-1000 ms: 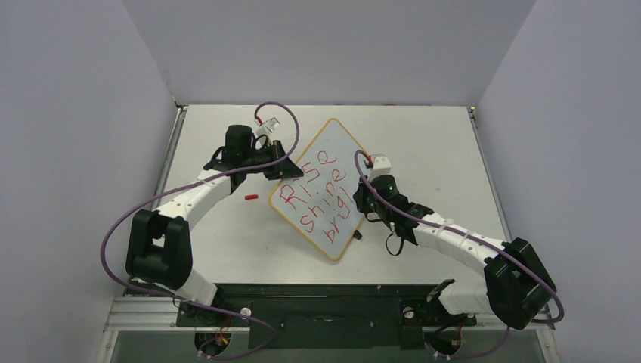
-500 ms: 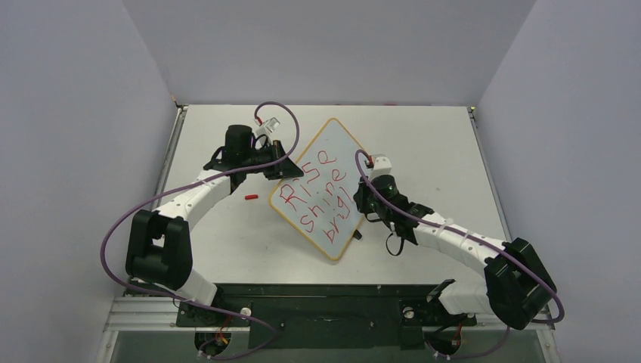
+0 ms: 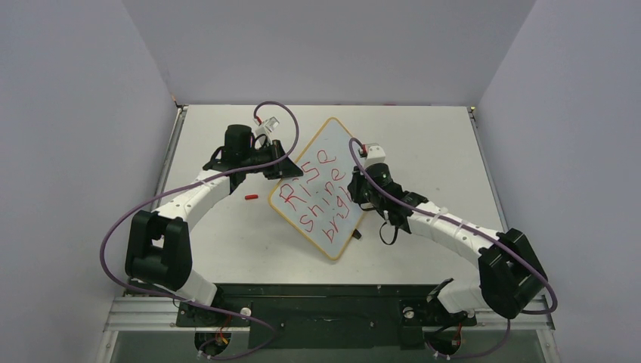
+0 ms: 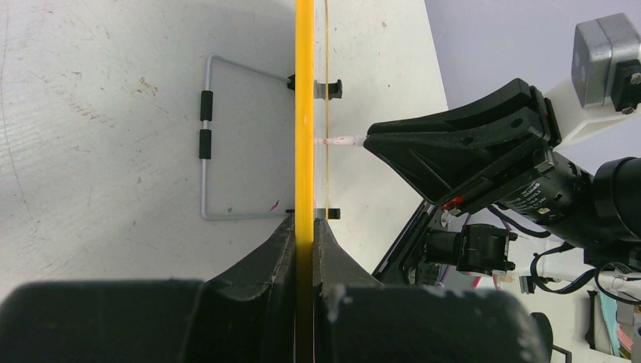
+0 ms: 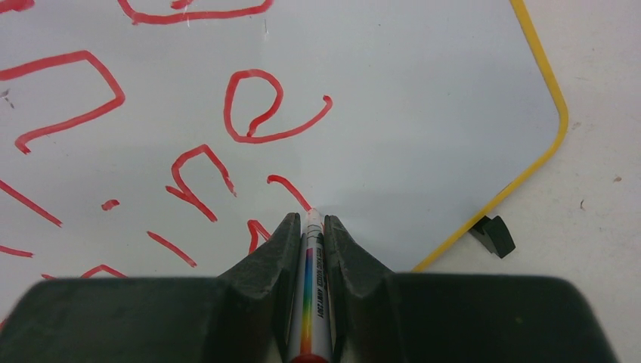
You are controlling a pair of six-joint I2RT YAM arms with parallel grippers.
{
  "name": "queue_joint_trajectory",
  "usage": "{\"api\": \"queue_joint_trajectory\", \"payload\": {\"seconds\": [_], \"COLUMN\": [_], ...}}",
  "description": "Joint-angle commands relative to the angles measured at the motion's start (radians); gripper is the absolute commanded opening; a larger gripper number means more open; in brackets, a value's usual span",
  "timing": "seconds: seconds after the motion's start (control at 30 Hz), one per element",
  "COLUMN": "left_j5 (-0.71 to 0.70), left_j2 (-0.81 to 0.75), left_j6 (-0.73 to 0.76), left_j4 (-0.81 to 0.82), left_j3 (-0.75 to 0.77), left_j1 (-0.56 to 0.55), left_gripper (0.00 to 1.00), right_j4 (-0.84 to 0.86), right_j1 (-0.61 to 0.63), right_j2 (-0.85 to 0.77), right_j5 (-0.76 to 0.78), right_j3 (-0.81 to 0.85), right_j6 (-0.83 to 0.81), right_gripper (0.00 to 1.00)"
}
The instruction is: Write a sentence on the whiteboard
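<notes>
Nearly three words in: with left fingers (image 4: 291, 236) clenched on the yellow edge of the whiteboard (image 3: 332, 140), steady it mid-surface (image 3: 423, 144); with right fingers (image 5: 289, 240) gripping the marker (image 5: 312, 287), press lightly, draw slowly, lift between strokes.

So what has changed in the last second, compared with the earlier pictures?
The right gripper, shut on the marker, moved a little away from the arm bases and slightly left across the whiteboard. The left gripper stayed clamped on the whiteboard's edge; the board and the small red object beside it did not move.
</notes>
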Motion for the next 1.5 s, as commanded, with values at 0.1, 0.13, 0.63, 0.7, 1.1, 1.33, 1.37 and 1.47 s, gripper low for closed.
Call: {"api": "queue_joint_trajectory", "payload": {"seconds": [0.1,0.13,0.63,0.7,1.1,1.33,1.37,1.47], "left_j5": [-0.001,-0.001,0.001,0.003,0.002,0.001,0.001,0.001], "left_j2": [-0.050,-0.051,-0.054,-0.056,-0.058,-0.057,-0.057,-0.058], "left_j6": [0.035,0.036,0.034,0.034,0.033,0.032,0.031,0.031], "left_j4": [0.064,0.063,0.065,0.066,0.065,0.065,0.066,0.069], "left_j3": [0.018,0.018,0.020,0.018,0.016,0.016,0.016,0.015], "left_j1": [0.003,0.003,0.003,0.002,0.002,0.003,0.003,0.003], "left_gripper": [0.00,0.00,0.00,0.00,0.00,0.00,0.00,0.00], "right_j4": [0.012,0.012,-0.027,-0.030,-0.025,-0.024,-0.026,-0.033], "right_j1": [0.002,0.000,-0.034,-0.040,-0.041,-0.040,-0.041,-0.041], "right_j2": [0.045,0.050,0.075,0.080,0.058,0.017,0.010,-0.006], "right_j5": [-0.012,-0.008,0.016,0.014,-0.007,0.000,0.001,0.008], "right_j3": [0.077,0.083,0.097,0.100,0.034,-0.029,-0.033,-0.041], "right_j6": [-0.016,-0.017,-0.019,-0.020,-0.005,0.006,0.007,0.008], "right_gripper": [0.00,0.00,0.00,0.00,0.00,0.00,0.00,0.00]}}
